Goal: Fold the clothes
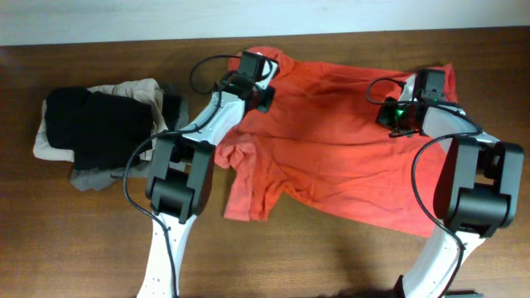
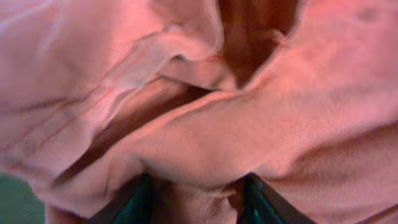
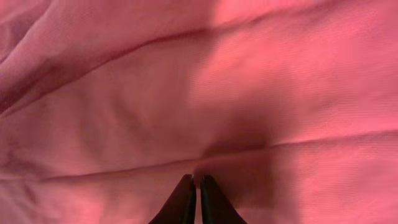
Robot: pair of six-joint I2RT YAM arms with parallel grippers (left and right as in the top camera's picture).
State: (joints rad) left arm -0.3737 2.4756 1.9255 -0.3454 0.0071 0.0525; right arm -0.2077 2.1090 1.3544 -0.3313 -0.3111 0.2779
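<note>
Matt cloth T-shirt, wooden table

No text, label, number or sign can be read on the shirt or anywhere else in view

Dark wood desk. Garment stack near its left edge, toward the far side: black garment on top, beige one under it poking out far and left, grey one lowest, showing on the near side.

Dark brown wooden table
</note>
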